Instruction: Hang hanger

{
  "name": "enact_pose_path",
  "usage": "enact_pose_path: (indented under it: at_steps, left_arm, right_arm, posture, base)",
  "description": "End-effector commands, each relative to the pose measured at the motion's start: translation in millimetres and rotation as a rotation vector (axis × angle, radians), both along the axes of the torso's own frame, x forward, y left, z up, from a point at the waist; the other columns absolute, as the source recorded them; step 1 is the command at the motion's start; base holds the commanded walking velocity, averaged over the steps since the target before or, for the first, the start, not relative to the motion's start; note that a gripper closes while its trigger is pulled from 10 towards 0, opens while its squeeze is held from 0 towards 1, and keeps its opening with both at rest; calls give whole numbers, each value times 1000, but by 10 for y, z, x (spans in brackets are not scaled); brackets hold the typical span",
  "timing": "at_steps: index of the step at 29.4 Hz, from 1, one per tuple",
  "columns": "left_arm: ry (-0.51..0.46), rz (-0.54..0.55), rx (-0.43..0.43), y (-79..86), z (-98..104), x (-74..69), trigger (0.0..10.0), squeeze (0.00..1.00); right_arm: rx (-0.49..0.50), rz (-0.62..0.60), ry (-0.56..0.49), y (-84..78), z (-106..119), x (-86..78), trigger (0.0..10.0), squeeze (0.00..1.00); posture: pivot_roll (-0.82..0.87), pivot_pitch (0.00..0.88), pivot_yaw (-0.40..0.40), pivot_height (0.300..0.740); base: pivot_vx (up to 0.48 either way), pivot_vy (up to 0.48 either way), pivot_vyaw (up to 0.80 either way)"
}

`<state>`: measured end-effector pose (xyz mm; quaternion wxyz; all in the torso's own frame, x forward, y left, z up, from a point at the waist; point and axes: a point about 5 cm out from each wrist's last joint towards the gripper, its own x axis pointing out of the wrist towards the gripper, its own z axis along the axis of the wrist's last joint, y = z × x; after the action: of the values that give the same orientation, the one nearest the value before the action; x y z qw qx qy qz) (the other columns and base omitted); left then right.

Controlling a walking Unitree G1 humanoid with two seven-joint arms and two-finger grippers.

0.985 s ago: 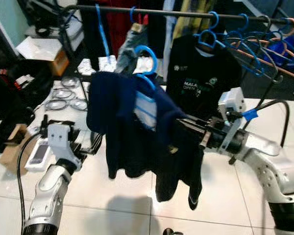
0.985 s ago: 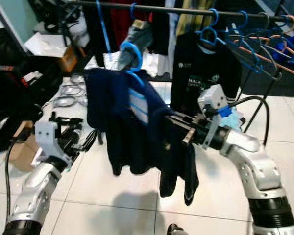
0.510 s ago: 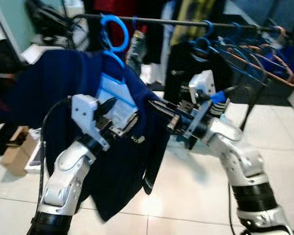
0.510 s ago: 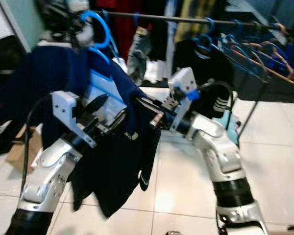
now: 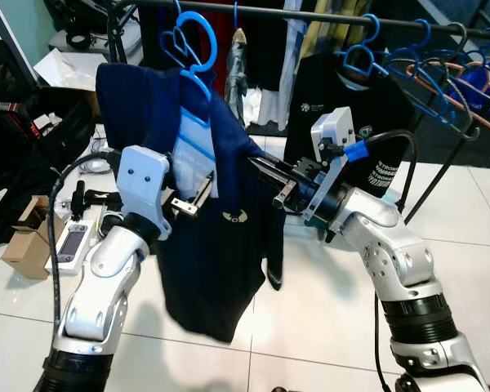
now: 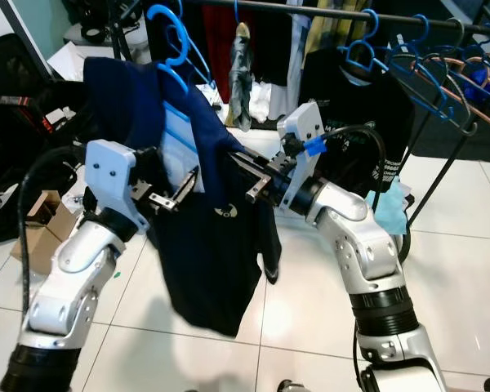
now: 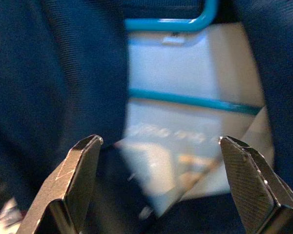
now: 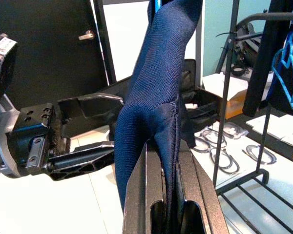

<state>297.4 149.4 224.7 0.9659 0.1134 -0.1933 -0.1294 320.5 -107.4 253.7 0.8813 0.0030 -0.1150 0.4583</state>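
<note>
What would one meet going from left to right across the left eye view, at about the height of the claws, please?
Cardboard box → left claw → navy shirt → right claw → black T-shirt.

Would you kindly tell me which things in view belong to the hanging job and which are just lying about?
Belonging to the job:
- blue hanger
- navy shirt on it
- clothes rail
- right gripper, jaws pinching the shirt
- left gripper, jaws open at the shirt front

Just lying about:
- black T-shirt already on the rail
- empty blue hangers
- cardboard box
- cables
</note>
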Motion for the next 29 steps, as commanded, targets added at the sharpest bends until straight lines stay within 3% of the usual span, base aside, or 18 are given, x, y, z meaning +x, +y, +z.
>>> enact_pose_path:
  at_steps: [1, 14, 21, 27, 29]
  left_arm:
    - [13, 39, 34, 43, -32, -14, 10000, 0]
    - [3, 94, 129, 2, -41, 12, 10000, 0]
    - [5, 130, 133, 29, -31, 31, 10000, 0]
    - [10, 197, 144, 110, -13, 50, 10000, 0]
    - [20, 278, 140, 210, 7, 62, 10000, 0]
  right_arm:
    - [20, 6, -37, -13, 75, -40, 0, 0]
    - [5, 140, -40, 89, 79, -226, 0, 0]
    - [-1, 190, -27, 140, 43, -307, 0, 0]
    - [-4, 201, -21, 145, 27, -332, 0, 0]
    - [-6, 195, -20, 130, 27, -326, 0, 0]
  posture:
    - [-64, 138, 5, 740]
    - [-69, 138, 7, 740]
    - [-68, 140, 7, 740]
    - [-67, 141, 9, 740]
    - [-67, 140, 8, 740]
  base:
    - [0, 0, 0]
    - [0, 0, 0]
    - [0, 0, 0]
    - [0, 0, 0]
    - [0, 0, 0]
